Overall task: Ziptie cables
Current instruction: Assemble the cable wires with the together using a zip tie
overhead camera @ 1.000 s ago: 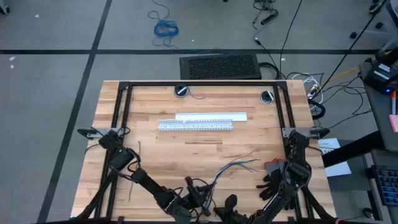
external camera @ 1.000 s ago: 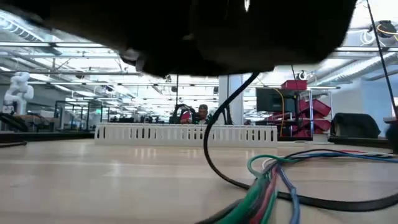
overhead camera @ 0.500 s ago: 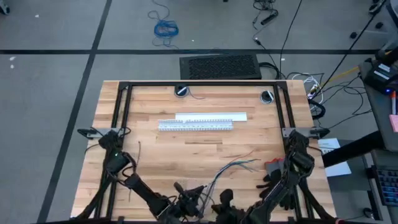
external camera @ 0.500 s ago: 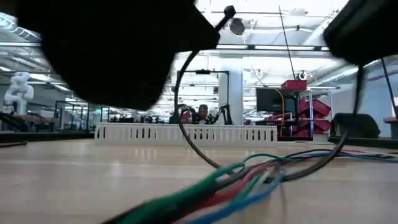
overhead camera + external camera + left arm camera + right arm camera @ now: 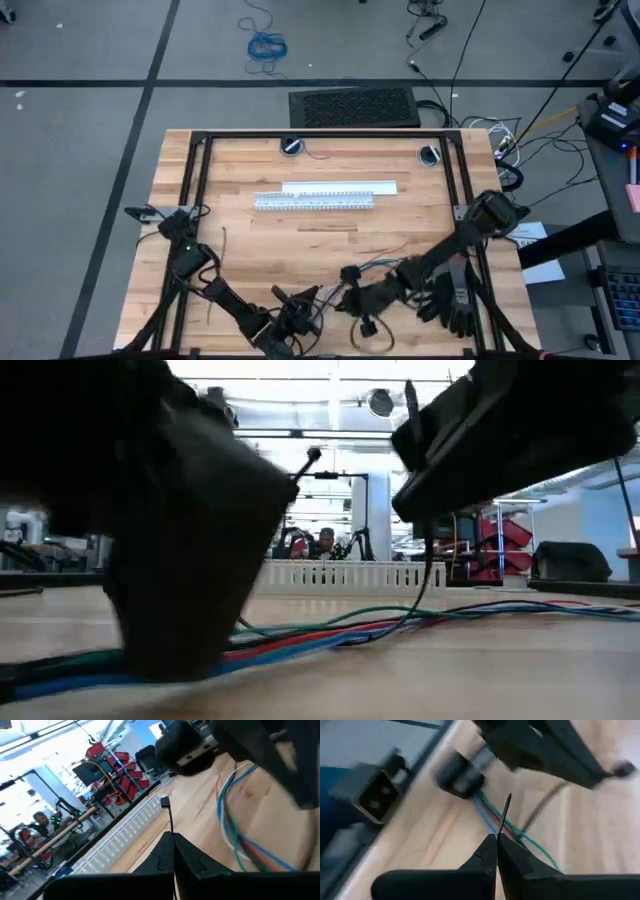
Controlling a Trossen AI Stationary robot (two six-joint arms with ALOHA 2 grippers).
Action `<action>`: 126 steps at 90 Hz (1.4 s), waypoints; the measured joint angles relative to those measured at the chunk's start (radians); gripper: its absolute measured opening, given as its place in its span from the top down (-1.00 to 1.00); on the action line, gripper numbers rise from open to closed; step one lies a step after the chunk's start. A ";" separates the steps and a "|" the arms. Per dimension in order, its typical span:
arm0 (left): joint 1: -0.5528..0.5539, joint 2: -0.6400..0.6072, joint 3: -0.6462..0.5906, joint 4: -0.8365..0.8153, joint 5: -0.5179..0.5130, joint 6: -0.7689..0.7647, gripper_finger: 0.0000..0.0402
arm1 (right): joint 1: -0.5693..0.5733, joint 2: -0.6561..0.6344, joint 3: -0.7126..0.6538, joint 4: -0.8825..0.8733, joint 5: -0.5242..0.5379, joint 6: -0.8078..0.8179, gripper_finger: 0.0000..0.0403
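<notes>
Both tools are closed, each pinching a ziptie: left tool, right tool. The cables lie just ahead. Advise threading tip squarely into head, around the bundle.

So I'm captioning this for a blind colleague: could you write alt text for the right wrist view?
The right gripper is shut on a thin dark ziptie that sticks out past its fingertips. Beyond it, blue, red and green cables lie on the wooden table, with the other dark arm across them.
</notes>
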 joint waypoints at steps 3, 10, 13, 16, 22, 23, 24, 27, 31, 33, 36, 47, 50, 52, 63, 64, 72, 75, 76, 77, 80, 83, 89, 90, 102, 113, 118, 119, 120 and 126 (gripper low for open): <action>0.005 0.000 -0.001 0.003 0.020 0.029 1.00 | -0.016 0.002 -0.009 0.007 -0.042 0.001 1.00; 0.015 -0.005 0.001 0.015 0.088 0.116 1.00 | -0.040 0.002 -0.012 0.016 -0.094 0.016 1.00; 0.018 -0.005 0.001 0.019 0.110 0.135 1.00 | -0.046 0.002 -0.012 0.021 -0.109 0.024 1.00; 0.019 -0.005 0.002 0.025 0.125 0.152 1.00 | -0.051 0.001 -0.013 0.020 -0.129 0.027 1.00; 0.017 -0.008 0.002 0.025 0.125 0.204 1.00 | -0.061 0.002 -0.013 0.013 -0.179 0.046 1.00; 0.017 -0.009 0.002 0.025 0.125 0.210 1.00 | -0.062 0.002 -0.013 0.013 -0.188 0.049 1.00; 0.016 -0.011 0.002 0.023 0.125 0.218 1.00 | -0.064 0.002 -0.013 0.013 -0.197 0.052 1.00; 0.012 -0.017 0.002 0.014 0.125 0.240 1.00 | -0.068 0.002 -0.013 0.014 -0.222 0.059 1.00; 0.005 -0.021 0.001 0.011 0.129 0.265 1.00 | -0.073 0.002 -0.013 0.013 -0.255 0.063 1.00; 0.000 -0.025 0.001 0.009 0.132 0.276 1.00 | -0.075 0.002 -0.013 0.013 -0.270 0.065 1.00; -0.007 -0.031 0.000 0.004 0.138 0.298 1.00 | -0.079 0.002 -0.013 0.013 -0.291 0.066 1.00; -0.026 -0.034 0.000 0.007 0.169 0.331 1.00 | -0.096 0.002 -0.013 0.020 -0.360 0.060 1.00; -0.027 -0.034 0.000 0.008 0.175 0.329 1.00 | -0.101 0.002 -0.013 0.019 -0.373 0.057 1.00; -0.028 -0.034 0.000 0.007 0.183 0.327 1.00 | -0.105 0.002 -0.013 0.018 -0.384 0.054 1.00; -0.029 -0.035 0.000 0.009 0.214 0.323 1.00 | -0.126 0.002 -0.013 0.019 -0.432 0.045 1.00; -0.028 -0.035 0.000 0.009 0.214 0.323 1.00 | -0.128 0.002 -0.013 0.019 -0.436 0.044 1.00; -0.022 -0.035 0.005 0.011 0.215 0.345 1.00 | -0.144 0.002 -0.013 0.019 -0.468 0.046 1.00; -0.020 -0.035 0.010 0.007 0.217 0.355 1.00 | -0.150 0.002 -0.013 0.019 -0.485 0.048 1.00; -0.019 -0.035 0.011 0.006 0.219 0.359 1.00 | -0.152 0.002 -0.013 0.019 -0.489 0.048 1.00; -0.018 -0.035 0.012 0.005 0.222 0.362 1.00 | -0.154 0.002 -0.013 0.019 -0.494 0.048 1.00; -0.017 -0.035 0.016 0.005 0.231 0.378 1.00 | -0.159 0.002 -0.013 0.019 -0.508 0.048 1.00; -0.016 -0.035 0.019 0.006 0.235 0.395 1.00 | -0.162 0.002 -0.013 0.019 -0.522 0.048 1.00; -0.016 -0.035 0.026 0.005 0.236 0.431 1.00 | -0.168 0.002 -0.013 0.019 -0.542 0.047 1.00; -0.016 -0.035 0.027 0.005 0.235 0.436 1.00 | -0.168 0.002 -0.013 0.019 -0.543 0.047 1.00; -0.016 -0.034 0.033 0.004 0.229 0.479 1.00 | -0.167 0.003 -0.013 0.020 -0.570 0.047 1.00; -0.016 -0.034 0.034 0.005 0.227 0.484 1.00 | -0.165 0.003 -0.013 0.019 -0.573 0.035 1.00; -0.016 -0.034 0.034 0.006 0.226 0.484 1.00 | -0.165 0.004 -0.013 0.020 -0.573 0.030 1.00; -0.016 -0.034 0.034 0.007 0.225 0.485 1.00 | -0.165 0.005 -0.013 0.021 -0.573 0.030 1.00; -0.016 -0.034 0.034 0.007 0.225 0.485 1.00 | -0.165 0.007 -0.013 0.022 -0.573 0.030 1.00; -0.016 -0.034 0.034 0.008 0.225 0.484 1.00 | -0.168 0.019 -0.013 0.027 -0.573 0.030 1.00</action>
